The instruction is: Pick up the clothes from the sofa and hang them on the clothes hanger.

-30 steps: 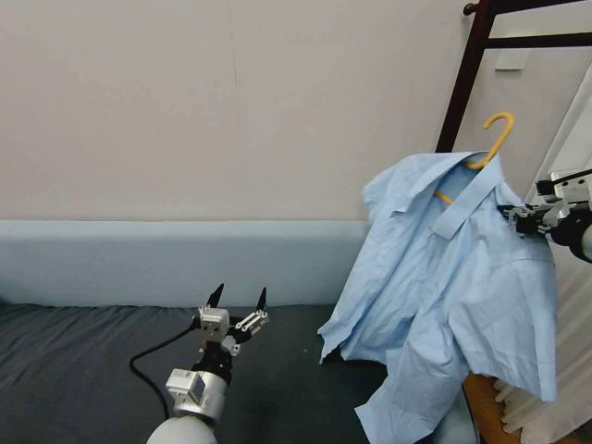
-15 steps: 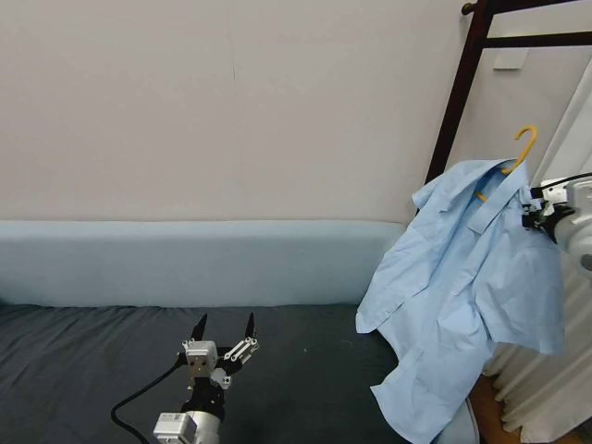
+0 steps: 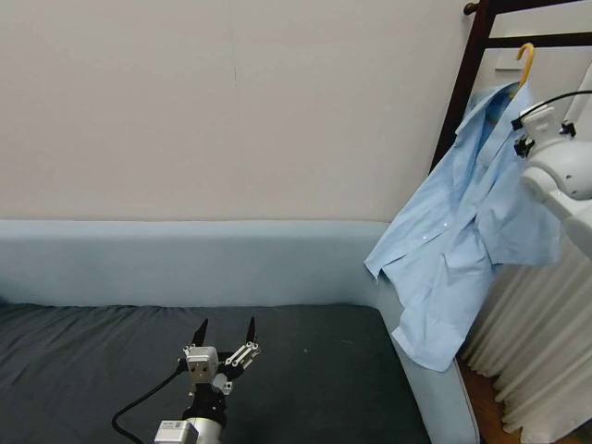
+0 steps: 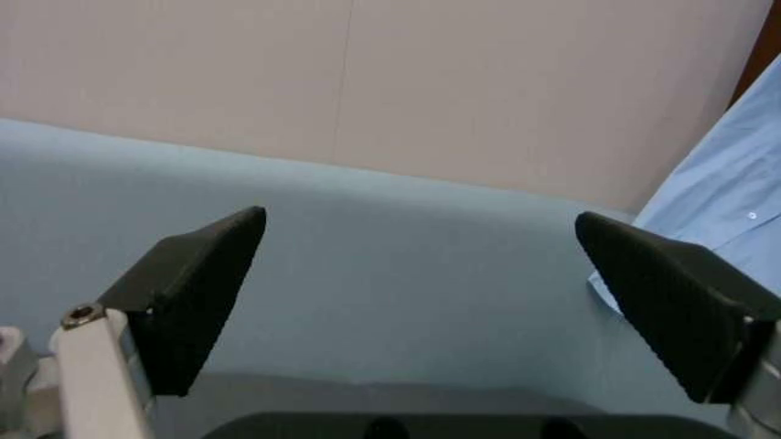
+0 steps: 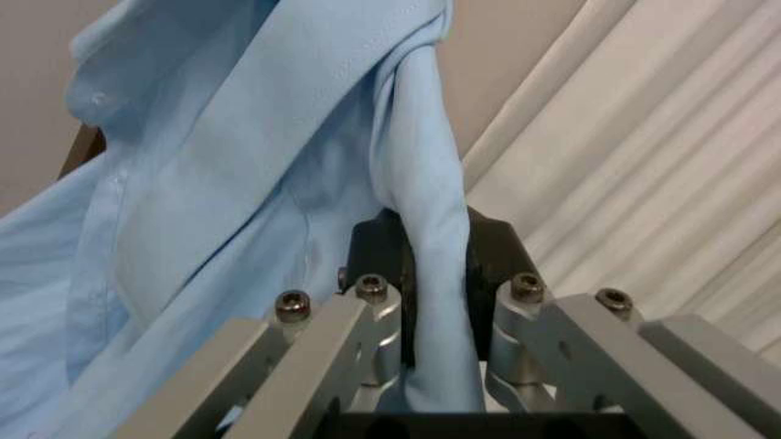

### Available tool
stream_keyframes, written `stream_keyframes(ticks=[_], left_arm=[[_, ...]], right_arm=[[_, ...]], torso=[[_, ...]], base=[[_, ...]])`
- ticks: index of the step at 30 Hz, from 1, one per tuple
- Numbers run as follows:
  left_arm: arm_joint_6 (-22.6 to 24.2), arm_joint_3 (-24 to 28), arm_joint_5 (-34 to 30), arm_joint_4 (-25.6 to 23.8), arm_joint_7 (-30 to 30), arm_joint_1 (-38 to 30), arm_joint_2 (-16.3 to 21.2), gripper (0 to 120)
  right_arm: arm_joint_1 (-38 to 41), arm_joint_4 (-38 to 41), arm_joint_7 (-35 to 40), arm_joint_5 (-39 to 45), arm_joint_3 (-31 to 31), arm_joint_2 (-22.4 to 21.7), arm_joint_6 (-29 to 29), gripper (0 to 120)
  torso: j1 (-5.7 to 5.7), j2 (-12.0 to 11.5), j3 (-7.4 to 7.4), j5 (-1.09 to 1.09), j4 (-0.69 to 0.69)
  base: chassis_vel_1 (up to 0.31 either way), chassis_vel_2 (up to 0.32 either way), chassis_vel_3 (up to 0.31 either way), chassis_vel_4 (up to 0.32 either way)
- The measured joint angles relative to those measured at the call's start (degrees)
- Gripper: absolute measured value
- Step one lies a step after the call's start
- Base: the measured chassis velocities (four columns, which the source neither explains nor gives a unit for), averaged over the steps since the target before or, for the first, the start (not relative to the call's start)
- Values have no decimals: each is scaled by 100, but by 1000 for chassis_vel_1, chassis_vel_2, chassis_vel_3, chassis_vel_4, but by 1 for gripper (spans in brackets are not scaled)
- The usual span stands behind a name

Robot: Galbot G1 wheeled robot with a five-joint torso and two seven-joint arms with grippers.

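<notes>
Find the shirt (image 3: 462,231) off the sofa, hanging on a yellow hanger (image 3: 525,57) beside the dark wooden rack (image 3: 467,83), past the right end of the sofa backrest (image 3: 185,259). The shirt is light blue woven cloth, creased, with small pale buttons on the front. Its lower hem drapes in front of the backrest's right corner. The hanger's curved hook sits at the rack's lower crossbar; you cannot tell whether it rests over the bar.

Check the right gripper (image 5: 430,274), raised near the shirt's collar. Its jaws pinch a folded strip of the blue cloth between two dark pads, and the metal finger links flank the fold on both sides. A white pleated curtain (image 3: 536,333) hangs behind the shirt, to the right of the rack.

Check the left gripper (image 3: 225,326), low over the front edge of the sofa seat (image 3: 92,370). It points forward with its two black wedge-shaped fingers (image 4: 196,283) spread wide and holding nothing. A black cable (image 3: 139,412) loops beside its wrist. The seat is dark grey fabric; the backrest is smooth, pale blue, with a rounded top edge.
</notes>
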Motion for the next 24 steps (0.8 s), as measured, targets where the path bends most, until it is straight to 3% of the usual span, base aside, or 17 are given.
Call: stream_keyframes(ticks=[24], left_arm=[[-191, -58, -20, -177, 32, 127, 77, 100]], right_arm=[[780, -963, 601, 903, -836, 584, 2, 8]], torso=[[-1, 0, -1, 0, -2]], base=[[0, 0, 0, 0]])
